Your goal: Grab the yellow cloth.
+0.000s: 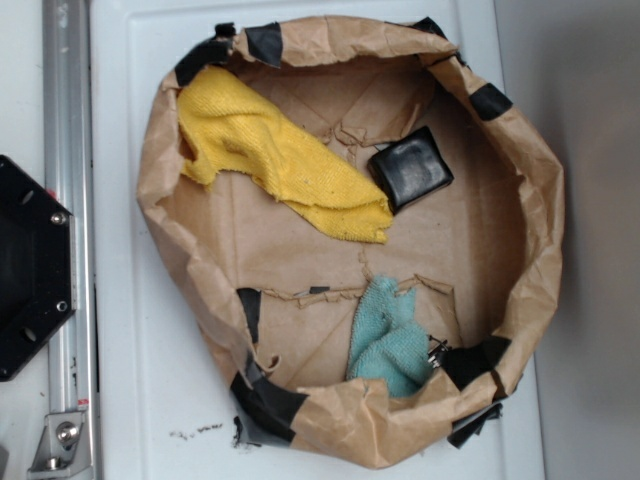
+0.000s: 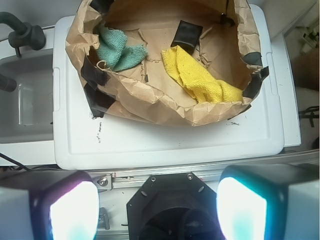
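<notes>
On top of the white table (image 1: 330, 455) sat a big brown paper bag (image 1: 535, 190), rolled down like a bowl, with black tape on its rim. Inside the bag, the yellow cloth (image 1: 275, 160) lay long and fuzzy from the rim toward the middle. One end of it lay just beside the black square block (image 1: 412, 170). The smaller teal cloth (image 1: 390, 340) lay well apart from it, near the other side of the bag. The gripper (image 2: 157, 207) was far from the bag, over the black base, with its two glowing fingers (image 2: 242, 207) spread wide and holding nothing.
</notes>
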